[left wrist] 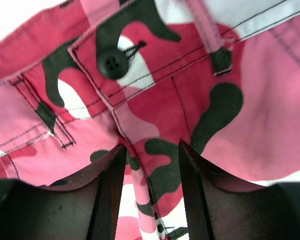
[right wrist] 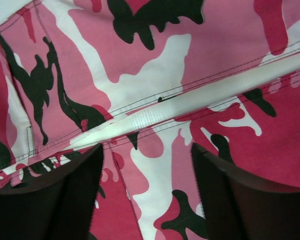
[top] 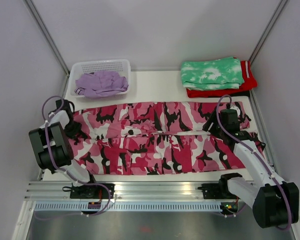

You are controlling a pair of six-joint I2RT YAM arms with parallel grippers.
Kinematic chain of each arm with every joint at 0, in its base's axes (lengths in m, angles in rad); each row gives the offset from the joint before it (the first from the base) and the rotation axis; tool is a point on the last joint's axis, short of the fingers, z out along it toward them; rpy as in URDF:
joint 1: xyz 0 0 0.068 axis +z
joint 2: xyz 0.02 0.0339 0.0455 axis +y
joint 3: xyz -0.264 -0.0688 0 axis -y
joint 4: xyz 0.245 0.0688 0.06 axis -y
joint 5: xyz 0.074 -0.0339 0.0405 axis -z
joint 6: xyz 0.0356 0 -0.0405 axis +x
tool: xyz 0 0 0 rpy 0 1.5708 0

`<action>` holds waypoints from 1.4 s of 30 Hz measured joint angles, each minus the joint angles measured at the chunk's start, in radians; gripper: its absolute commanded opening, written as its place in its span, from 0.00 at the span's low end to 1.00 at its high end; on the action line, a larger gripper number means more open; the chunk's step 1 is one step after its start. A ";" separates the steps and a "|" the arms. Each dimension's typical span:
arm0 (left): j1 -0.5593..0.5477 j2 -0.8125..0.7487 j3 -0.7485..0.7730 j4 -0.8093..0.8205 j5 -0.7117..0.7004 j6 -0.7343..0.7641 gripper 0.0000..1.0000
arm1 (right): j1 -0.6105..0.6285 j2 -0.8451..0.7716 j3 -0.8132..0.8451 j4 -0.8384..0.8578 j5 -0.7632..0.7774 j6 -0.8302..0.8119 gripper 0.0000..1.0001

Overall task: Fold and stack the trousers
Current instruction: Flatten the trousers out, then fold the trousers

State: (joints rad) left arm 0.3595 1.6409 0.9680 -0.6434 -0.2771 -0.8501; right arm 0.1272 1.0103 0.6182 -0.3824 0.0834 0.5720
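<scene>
The pink, white and black camouflage trousers (top: pixel 160 145) lie spread flat across the table, waist to the left and leg ends to the right. My left gripper (top: pixel 72 129) is low over the waist end. In the left wrist view its jaws (left wrist: pixel 151 150) stand apart with a raised seam fold of the camouflage cloth (left wrist: pixel 155 175) between them, untouched, below a black button (left wrist: pixel 112 63). My right gripper (top: pixel 221 125) is over the leg end, and its jaws (right wrist: pixel 147 150) are wide open well above the cloth (right wrist: pixel 155 190). The lilac trousers (top: pixel 101 82) lie crumpled in a basket.
The white basket (top: pixel 100 63) stands at the back left. A green-and-white tie-dye folded garment (top: pixel 212 72) rests on a red folded one (top: pixel 250 82) at the back right. A metal rail (top: pixel 150 190) runs along the near edge, and walls close in both sides.
</scene>
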 measured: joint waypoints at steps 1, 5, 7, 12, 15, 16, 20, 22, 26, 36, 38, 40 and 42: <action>0.002 0.010 0.016 0.008 -0.002 0.009 0.52 | 0.000 0.000 -0.005 0.000 0.008 0.005 0.85; 0.003 0.002 0.034 0.037 0.009 0.053 0.69 | -0.002 0.006 -0.014 -0.027 0.053 0.034 0.98; 0.002 -0.059 0.019 0.037 0.025 0.073 0.99 | -0.019 0.011 -0.008 -0.062 0.071 0.048 0.98; -0.002 -0.439 0.005 -0.048 0.014 0.103 1.00 | -0.107 0.013 0.002 -0.097 0.066 0.091 0.98; -0.002 -0.640 0.026 -0.146 -0.066 0.058 1.00 | -0.119 0.010 0.002 -0.095 0.052 0.112 0.98; -0.002 -0.686 0.025 -0.188 -0.102 0.018 1.00 | -0.119 0.010 0.002 -0.093 0.048 0.113 0.98; -0.001 -0.760 -0.061 -0.360 -0.213 -0.150 1.00 | -0.097 0.031 0.032 -0.097 0.054 0.109 0.98; -0.001 -0.760 -0.130 -0.399 -0.233 -0.204 0.99 | -0.054 0.064 0.068 -0.088 0.064 0.104 0.98; 0.038 -0.751 -0.282 -0.386 -0.244 -0.245 0.97 | 0.029 0.099 0.098 -0.050 0.064 0.103 0.98; 0.312 -0.724 -0.479 -0.130 -0.089 -0.192 0.96 | 0.044 0.195 0.105 -0.018 0.041 0.109 0.98; 0.355 -0.719 -0.504 -0.087 -0.051 -0.168 0.95 | 0.044 0.230 0.114 -0.022 0.034 0.109 0.98; 0.374 -0.723 -0.523 -0.047 -0.024 -0.148 0.94 | 0.044 0.249 0.117 -0.022 0.034 0.111 0.98; 0.378 -0.727 -0.538 -0.012 -0.002 -0.134 0.90 | 0.044 0.253 0.117 -0.023 0.034 0.119 0.98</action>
State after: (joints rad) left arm 0.7376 0.9134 0.4301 -0.6556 -0.2787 -0.9844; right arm 0.1711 1.2636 0.7357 -0.4049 0.1169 0.6914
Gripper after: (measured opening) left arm 0.940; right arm 0.979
